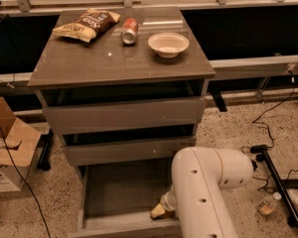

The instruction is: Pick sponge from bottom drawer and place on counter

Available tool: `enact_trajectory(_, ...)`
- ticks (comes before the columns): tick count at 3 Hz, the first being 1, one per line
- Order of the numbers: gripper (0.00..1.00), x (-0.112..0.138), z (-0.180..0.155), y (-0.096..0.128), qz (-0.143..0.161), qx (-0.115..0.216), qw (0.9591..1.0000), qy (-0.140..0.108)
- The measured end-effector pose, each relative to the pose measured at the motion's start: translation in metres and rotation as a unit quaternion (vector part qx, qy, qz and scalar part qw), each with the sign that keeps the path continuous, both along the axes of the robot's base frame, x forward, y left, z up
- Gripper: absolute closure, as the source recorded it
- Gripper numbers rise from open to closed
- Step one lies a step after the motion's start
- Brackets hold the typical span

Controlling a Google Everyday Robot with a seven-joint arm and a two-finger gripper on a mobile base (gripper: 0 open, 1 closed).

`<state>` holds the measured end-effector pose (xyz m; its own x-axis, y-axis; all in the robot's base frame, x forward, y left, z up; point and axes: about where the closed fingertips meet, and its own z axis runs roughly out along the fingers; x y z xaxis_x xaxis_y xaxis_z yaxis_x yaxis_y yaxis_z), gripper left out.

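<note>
The bottom drawer (123,188) is pulled open below two shut grey drawers. The pale-yellow sponge (157,212) lies at the drawer's front right corner, partly hidden. My gripper (165,204) reaches down into the drawer right at the sponge. My white arm (203,192) covers most of it, so I cannot see whether it grips the sponge. The glossy counter (114,61) is above, well away from the gripper.
On the counter lie a chip bag (87,24), a tipped red can (129,30) and a white bowl (168,44). A cardboard box (10,152) stands on the floor at left. Cables, a black stand (275,182) and a small bottle (267,205) lie at right.
</note>
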<state>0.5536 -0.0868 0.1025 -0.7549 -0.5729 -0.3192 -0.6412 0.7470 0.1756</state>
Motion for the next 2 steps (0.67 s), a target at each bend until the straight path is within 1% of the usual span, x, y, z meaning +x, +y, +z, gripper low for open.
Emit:
enact_trajectory(1,0.50,-0.0009,0.0052,0.0000,0.000,-0.001,1.0000,0.001)
enact_trajectory(2,0.72,-0.0009,0.0115,0.0000,0.000,-0.001,1.0000,0.001)
